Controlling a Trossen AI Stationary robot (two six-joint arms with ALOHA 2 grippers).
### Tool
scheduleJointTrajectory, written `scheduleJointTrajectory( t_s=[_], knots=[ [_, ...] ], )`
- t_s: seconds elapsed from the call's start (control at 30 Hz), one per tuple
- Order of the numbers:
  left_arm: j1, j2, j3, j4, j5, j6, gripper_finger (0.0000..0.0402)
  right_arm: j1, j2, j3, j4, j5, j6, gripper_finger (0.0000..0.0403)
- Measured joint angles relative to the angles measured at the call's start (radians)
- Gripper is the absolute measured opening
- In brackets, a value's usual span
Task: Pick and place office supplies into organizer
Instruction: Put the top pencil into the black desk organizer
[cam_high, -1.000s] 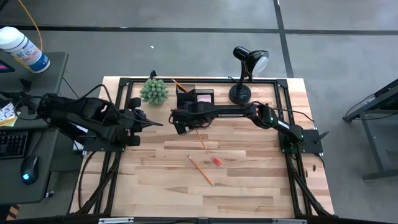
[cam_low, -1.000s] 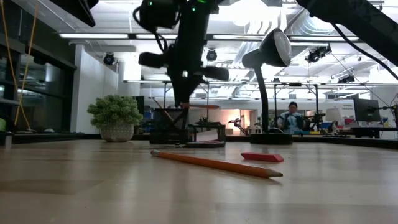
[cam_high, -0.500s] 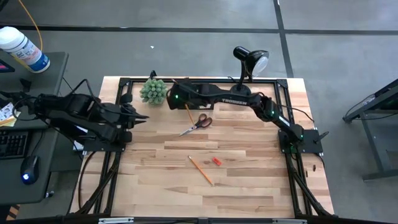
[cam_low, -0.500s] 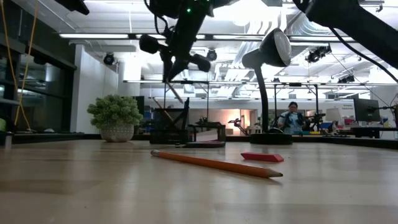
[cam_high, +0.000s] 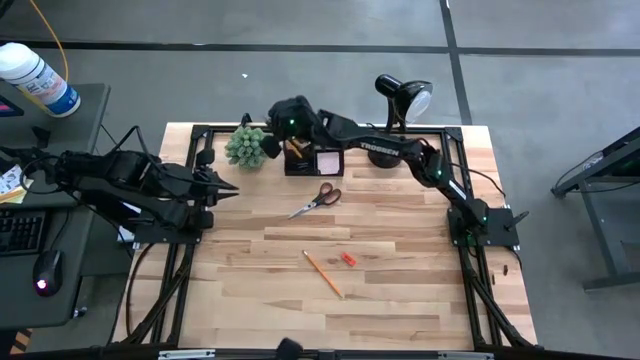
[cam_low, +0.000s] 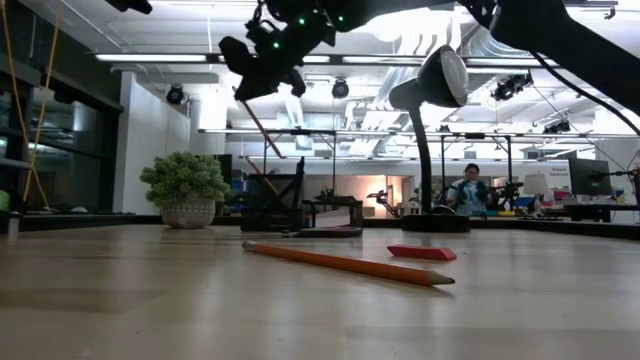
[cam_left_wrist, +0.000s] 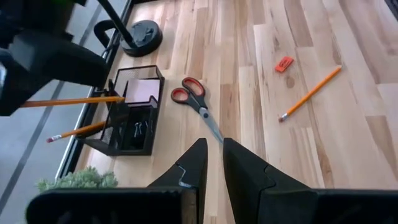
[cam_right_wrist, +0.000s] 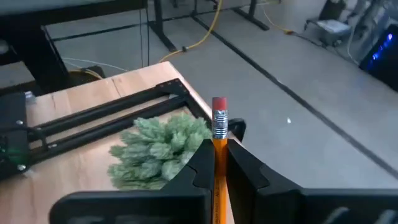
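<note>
right gripper sits above the organizer at the far edge, just beside the plant. its jaws are clamped on a pencil, eraser end sticking out past the fingertips. in the left wrist view that pencil lies nearly level, its tip at the organizer's taller compartment, long axis running from the gripper toward the box. judgement: the pencil points into the organizer but lies too flat; you need to tip it upright before letting go.

second pencil already leans in the organizer. still out on the table: scissors just in front of the organizer, another pencil, eraser.

left gripper waits at the left edge, jaws nearly together, holding nothing. right arm is the nearer one.
</note>
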Motion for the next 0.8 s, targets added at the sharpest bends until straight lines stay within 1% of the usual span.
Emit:
scheduleJointTrajectory(
  t_s=[0.13,0.33,0.4,0.5,0.63,0.8],
  knots=[
    [0.0,0.001,0.0,0.0,-0.006,0.032,0.0042,-0.054,0.0,0.0,0.005,-0.041,-0.052,0.0012],
    [0.0,0.001,0.0,0.065,-0.088,0.085,0.0042,-0.131,0.005,-0.005,0.044,-0.145,-0.052,0.0012],
    [0.0,0.0,0.0,0.1,-0.112,0.113,0.0042,-0.141,0.005,-0.025,0.081,-0.175,-0.061,0.0012],
    [0.0,0.001,0.0,0.152,-0.136,0.162,0.0042,-0.155,0.01,-0.031,0.085,-0.253,-0.068,0.0012],
    [0.0,0.001,0.0,0.21,-0.182,0.25,0.0042,-0.161,0.03,-0.03,0.095,-0.31,-0.095,0.0012],
    [0.001,0.001,0.0,0.218,-0.27,0.299,0.0042,-0.163,0.058,-0.031,0.111,-0.374,-0.104,0.0012]
  ],
)
